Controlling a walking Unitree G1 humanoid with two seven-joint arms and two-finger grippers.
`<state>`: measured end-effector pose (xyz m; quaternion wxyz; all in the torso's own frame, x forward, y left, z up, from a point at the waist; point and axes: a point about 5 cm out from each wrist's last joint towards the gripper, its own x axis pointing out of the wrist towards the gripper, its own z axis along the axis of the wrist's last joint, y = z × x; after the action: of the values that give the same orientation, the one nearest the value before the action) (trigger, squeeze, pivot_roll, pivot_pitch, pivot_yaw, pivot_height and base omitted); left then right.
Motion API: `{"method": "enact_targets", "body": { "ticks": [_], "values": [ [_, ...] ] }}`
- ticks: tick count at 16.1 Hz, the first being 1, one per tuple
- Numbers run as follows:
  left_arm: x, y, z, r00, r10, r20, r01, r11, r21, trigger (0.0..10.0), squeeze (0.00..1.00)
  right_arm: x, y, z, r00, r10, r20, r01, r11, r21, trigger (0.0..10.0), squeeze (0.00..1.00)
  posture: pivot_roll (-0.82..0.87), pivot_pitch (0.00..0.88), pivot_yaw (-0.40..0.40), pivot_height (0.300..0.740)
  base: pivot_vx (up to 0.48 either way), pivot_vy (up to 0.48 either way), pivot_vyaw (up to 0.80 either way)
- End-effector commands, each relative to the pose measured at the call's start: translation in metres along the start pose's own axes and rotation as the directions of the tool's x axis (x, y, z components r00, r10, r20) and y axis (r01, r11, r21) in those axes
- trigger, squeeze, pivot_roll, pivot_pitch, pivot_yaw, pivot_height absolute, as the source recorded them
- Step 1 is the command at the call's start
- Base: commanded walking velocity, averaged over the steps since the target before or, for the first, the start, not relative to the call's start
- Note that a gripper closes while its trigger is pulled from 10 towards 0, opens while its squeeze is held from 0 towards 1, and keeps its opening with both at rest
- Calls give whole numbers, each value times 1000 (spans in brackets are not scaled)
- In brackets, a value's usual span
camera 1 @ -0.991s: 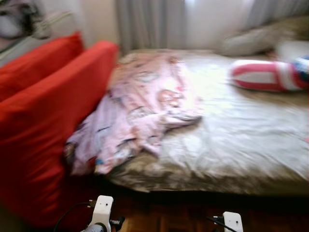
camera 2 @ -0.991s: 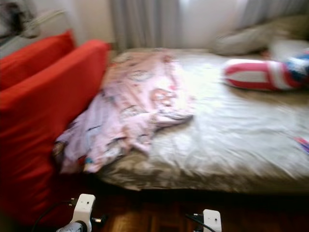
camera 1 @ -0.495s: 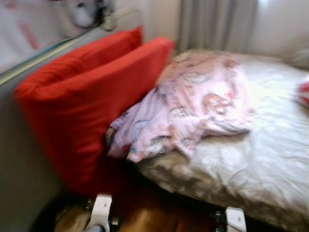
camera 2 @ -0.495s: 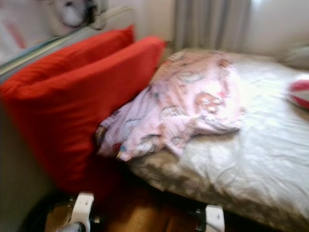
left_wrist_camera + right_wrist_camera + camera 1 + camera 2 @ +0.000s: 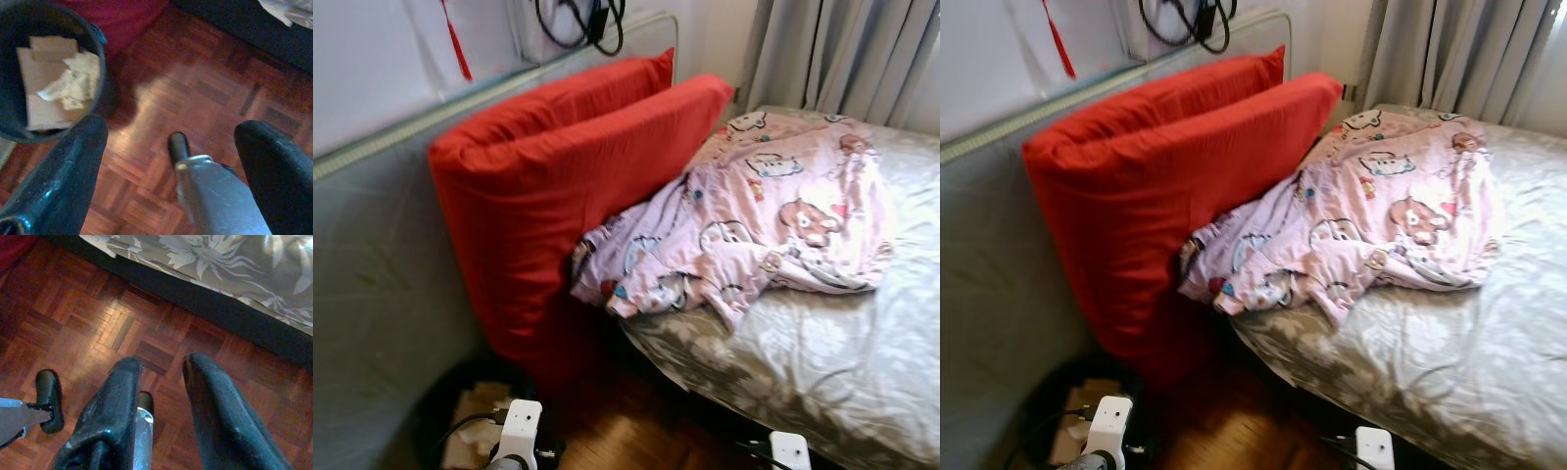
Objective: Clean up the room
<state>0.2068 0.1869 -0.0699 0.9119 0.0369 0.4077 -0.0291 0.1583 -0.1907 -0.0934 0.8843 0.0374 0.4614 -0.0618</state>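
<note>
Before you, the bed (image 5: 862,382) is taking up the far right of the room, its grey flowered sheet (image 5: 234,269) draping over the near edge toward the wood floor (image 5: 195,98). A pink cartoon-print blanket (image 5: 773,215) is lying crumpled on the bed's left side, one corner spilling over the near-left edge and touching the red cushion (image 5: 568,176). That one folded cushion is standing upright just left of the bed, leaning back against a grey padded panel (image 5: 372,284) that is running along the wall. Grey curtains (image 5: 847,54) are hanging behind the bed's far end, and black cables (image 5: 582,22) are dangling on the wall above the cushion.

Left of the bed's near corner, at the foot of the cushion, a dark bin (image 5: 100,68) is sitting on the floor with cardboard and crumpled paper (image 5: 63,85) inside. You are getting a strip of bare parquet between the bed's dark lower edge and the bin.

Your left gripper (image 5: 171,152) is hanging low over the floor just beside the bin, its two fingers spread wide with nothing between them. Your right gripper (image 5: 161,377) is hanging over the parquet near the bed's lower edge, its fingers parted by a narrow gap and gripping nothing.
</note>
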Motion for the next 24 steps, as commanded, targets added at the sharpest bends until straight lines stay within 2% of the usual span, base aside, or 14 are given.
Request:
{"method": "enact_targets", "body": {
  "ticks": [1,5,9,10,11,13,17,20,22,24],
  "values": [
    [-1,3,-3,1000,16,-12,-16,1000,2,10000,0,1,2,2,1000,3,8,-3,1000,5,10000,0,21,0,2,740,0,0,0],
    [-2,5,-7,999,26,-24,-26,1000,-8,10000,0,1,5,4,1000,20,6,-19,999,-42,10000,0,22,0,1,740,0,0,0],
    [-2,4,-6,1000,22,-21,-22,1000,-3,10000,0,1,3,4,1000,6,8,-6,999,-33,10000,0,22,0,2,740,0,0,539],
    [-1,4,-5,1000,22,-21,-22,1000,-1,10000,0,1,3,3,1000,3,3,-3,1000,-16,10000,0,22,0,4,740,0,0,0],
    [-1,4,-4,1000,19,-20,-19,1000,4,10000,0,1,4,3,1000,24,-1,-24,998,-51,10000,0,18,0,4,740,0,0,0],
    [-1,3,-3,1000,18,-17,-18,1000,5,10000,0,1,4,3,1000,23,0,-23,999,-31,10000,0,22,0,3,740,0,0,0],
    [0,3,2,1000,19,-4,-19,1000,5,10000,0,1,5,3,999,37,-6,-37,998,-52,10000,0,24,0,4,740,0,0,0],
    [1,4,6,1000,19,10,-19,1000,6,10000,0,1,5,3,998,60,-5,-60,996,-73,10000,0,24,0,9,740,249,0,533],
    [2,4,9,1000,20,22,-20,1000,6,10000,0,0,2,-1,998,59,-10,-59,996,-70,10000,0,25,0,10,740,251,0,0],
    [2,5,10,999,21,27,-21,1000,6,10000,0,0,5,-1,998,64,-9,-64,996,-66,10000,0,25,0,10,740,251,0,0]
  ]
}}
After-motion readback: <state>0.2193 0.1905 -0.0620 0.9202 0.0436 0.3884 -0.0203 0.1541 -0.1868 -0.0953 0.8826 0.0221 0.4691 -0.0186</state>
